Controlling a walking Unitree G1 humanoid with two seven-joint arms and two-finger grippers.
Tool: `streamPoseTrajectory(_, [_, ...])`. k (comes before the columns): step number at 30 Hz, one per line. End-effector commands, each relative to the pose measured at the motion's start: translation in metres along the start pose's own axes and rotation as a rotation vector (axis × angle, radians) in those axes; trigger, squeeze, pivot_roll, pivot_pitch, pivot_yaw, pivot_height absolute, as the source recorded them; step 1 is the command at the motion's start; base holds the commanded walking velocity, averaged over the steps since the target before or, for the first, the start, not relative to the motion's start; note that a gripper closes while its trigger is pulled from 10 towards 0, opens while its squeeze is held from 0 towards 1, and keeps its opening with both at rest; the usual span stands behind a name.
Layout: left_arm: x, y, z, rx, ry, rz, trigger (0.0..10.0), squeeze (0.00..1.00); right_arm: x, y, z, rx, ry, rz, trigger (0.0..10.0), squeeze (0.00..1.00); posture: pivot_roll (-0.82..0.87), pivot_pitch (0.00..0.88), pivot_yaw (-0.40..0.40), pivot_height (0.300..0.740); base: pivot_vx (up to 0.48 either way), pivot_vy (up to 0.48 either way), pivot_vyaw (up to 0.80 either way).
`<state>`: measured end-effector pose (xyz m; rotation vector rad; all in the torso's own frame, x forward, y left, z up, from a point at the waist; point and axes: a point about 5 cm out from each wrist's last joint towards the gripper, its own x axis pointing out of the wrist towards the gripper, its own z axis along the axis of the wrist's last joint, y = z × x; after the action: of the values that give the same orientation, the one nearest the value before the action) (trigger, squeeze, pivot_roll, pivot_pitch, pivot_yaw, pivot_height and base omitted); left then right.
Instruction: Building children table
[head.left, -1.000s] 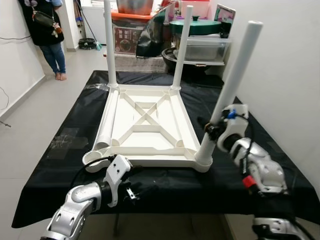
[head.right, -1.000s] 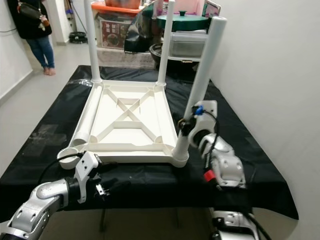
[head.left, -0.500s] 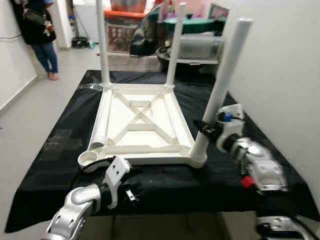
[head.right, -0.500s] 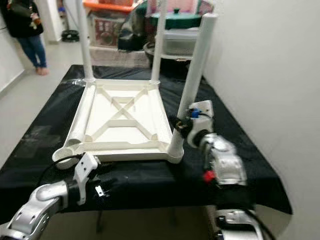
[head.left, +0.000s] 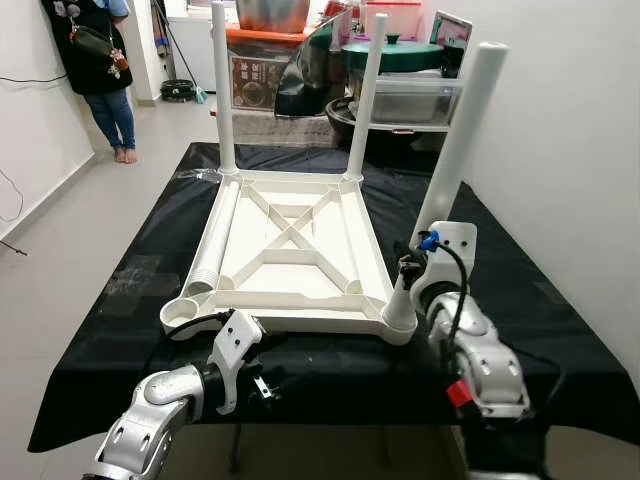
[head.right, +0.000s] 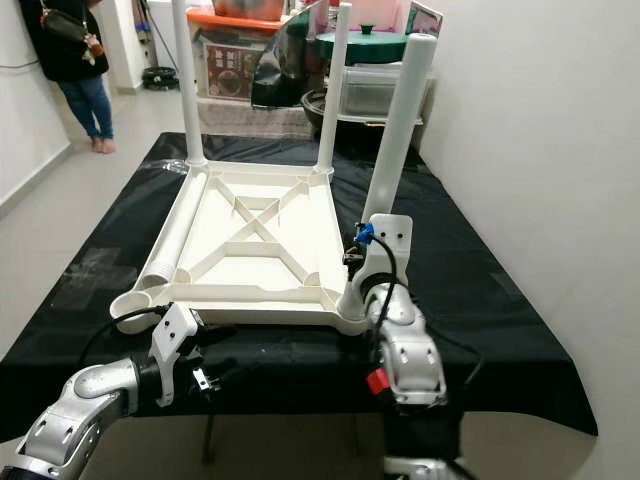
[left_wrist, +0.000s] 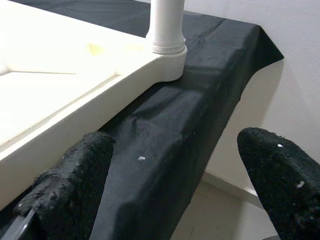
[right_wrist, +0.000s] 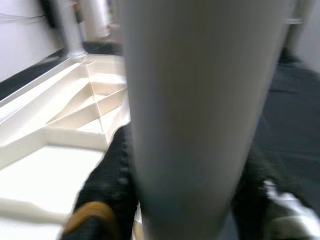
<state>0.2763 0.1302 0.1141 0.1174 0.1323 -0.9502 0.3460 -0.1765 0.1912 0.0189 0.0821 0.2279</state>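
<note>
At the near-right corner, the right end effector grips the table leg.

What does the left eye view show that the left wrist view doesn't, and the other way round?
Left eye view: the whole upturned white table, a loose leg lying in it, a person at the back. Left wrist view: the left gripper's black fingers spread apart. Both: the near right leg in its corner socket, on the black cloth.

A table draped in black cloth spans the frame's middle. Centred on it lies an upturned white plastic child's tabletop, ribbed underside up, with a loose white leg tube along its left edge.
</note>
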Motion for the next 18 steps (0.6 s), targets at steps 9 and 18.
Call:
streamPoseTrajectory(9, [0.000, -0.002, -0.005, -0.004, 0.014, -0.002, 10.0, 0.00, -0.013, -0.030, 0.014, -0.181, 0.115, 0.444, 10.0, 0.00, 0.04, 0.000, -0.096, 0.740, 0.000, 0.000, 0.00])
streamPoseTrajectory(18, [-0.003, -0.002, -0.005, -0.002, 0.023, 0.000, 10.0, 0.00, 0.001, -0.022, -0.009, -0.054, 0.136, 0.280, 0.0, 0.00, 0.04, 0.000, -0.090, 0.740, 0.000, 0.000, 0.00])
